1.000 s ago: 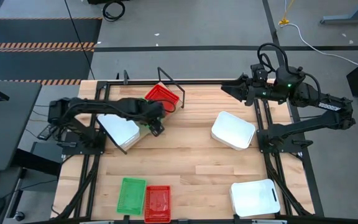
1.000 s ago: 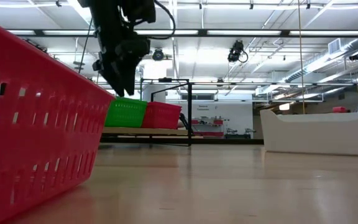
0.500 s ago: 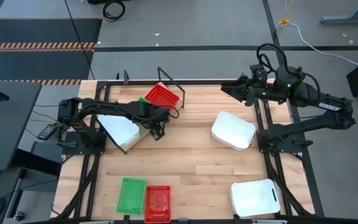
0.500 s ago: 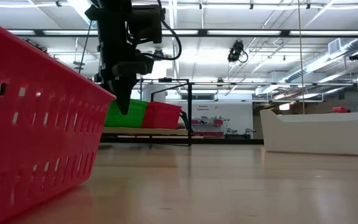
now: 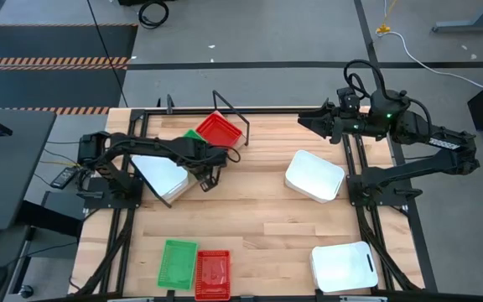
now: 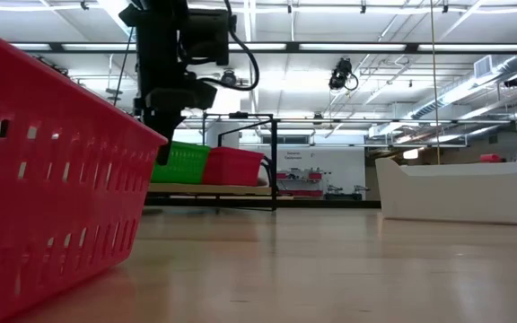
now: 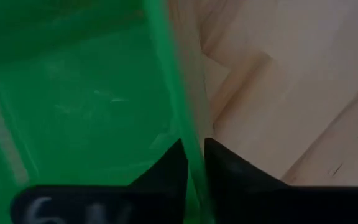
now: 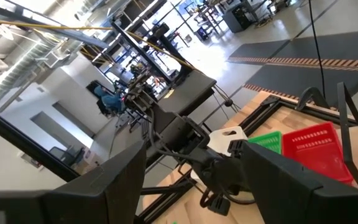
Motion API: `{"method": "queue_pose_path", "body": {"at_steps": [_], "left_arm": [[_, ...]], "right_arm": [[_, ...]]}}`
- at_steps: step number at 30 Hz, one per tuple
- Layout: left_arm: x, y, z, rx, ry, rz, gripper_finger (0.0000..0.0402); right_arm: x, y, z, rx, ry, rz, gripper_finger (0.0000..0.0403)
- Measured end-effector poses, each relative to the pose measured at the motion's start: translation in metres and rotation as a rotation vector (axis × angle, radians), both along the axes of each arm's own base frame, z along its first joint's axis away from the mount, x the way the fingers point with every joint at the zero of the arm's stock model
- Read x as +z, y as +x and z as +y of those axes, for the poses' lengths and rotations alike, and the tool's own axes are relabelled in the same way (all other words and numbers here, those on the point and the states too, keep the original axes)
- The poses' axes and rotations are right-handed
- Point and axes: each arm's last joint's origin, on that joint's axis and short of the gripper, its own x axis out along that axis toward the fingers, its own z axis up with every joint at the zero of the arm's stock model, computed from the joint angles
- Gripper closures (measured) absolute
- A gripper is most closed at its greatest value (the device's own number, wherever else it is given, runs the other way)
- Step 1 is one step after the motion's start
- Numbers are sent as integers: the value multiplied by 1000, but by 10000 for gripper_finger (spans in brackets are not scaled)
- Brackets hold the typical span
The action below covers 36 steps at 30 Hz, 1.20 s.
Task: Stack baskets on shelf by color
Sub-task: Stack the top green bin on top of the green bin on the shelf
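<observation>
A green basket (image 6: 185,162) and a red basket (image 6: 234,166) sit side by side on the shelf (image 6: 214,189) at the table's far side. In the high view the green basket (image 5: 192,134) is half hidden by my left arm, beside the red basket (image 5: 220,128). My left gripper (image 7: 193,163) points down and is shut on the green basket's wall. My right gripper (image 8: 193,186) is open and raised level near the far right edge, with nothing between its fingers. My left gripper pinches the green basket's side wall (image 7: 188,146) at its rim, one finger (image 7: 166,171) inside the basket and one (image 7: 229,171) outside. The fingers come from above, pointing steeply down. The basket's bottom rests on the shelf.
A white basket (image 5: 163,174) lies under my left arm. Two more white baskets (image 5: 314,174) (image 5: 342,265) lie on the right half. A green basket (image 5: 177,262) and a red basket (image 5: 213,273) sit at the near edge. The shelf's black wire frame (image 5: 229,107) rises at the far edge.
My left gripper has sunk onto the green basket and rolled a little. In the high view the arm has shifted so that a corner of the green basket now shows beside the red one. Both baskets stay on the shelf.
</observation>
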Motion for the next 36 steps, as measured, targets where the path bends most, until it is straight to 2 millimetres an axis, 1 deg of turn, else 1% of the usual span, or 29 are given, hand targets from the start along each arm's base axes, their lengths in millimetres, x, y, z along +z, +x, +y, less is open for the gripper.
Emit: {"method": "queue_pose_path", "body": {"at_steps": [4, 8, 13, 16, 22, 25, 31, 36], "left_arm": [[0, -1, 0, -16, -8, 17, 367], [0, -2, -1, -25, -14, 22, 376], [0, -2, 0, -13, -12, 17, 373], [0, -1, 1, 44, 12, 3, 369], [1, 1, 4, 136, 30, -44, 387], [1, 2, 4, 145, 31, -62, 389], [0, 0, 3, 155, 20, -40, 372], [0, -3, 3, 165, 26, -8, 388]], "right_arm": [[0, 0, 0, 0, 0, 0, 135], [0, 0, 0, 0, 0, 0, 135], [0, 0, 0, 0, 0, 1, 135], [0, 0, 0, 0, 0, 3, 135], [-1, 0, 0, 0, 2, 15, 135], [-1, 0, 0, 0, 2, 15, 135], [-1, 0, 0, 0, 2, 15, 135], [-1, 0, 0, 0, 2, 15, 135]]}}
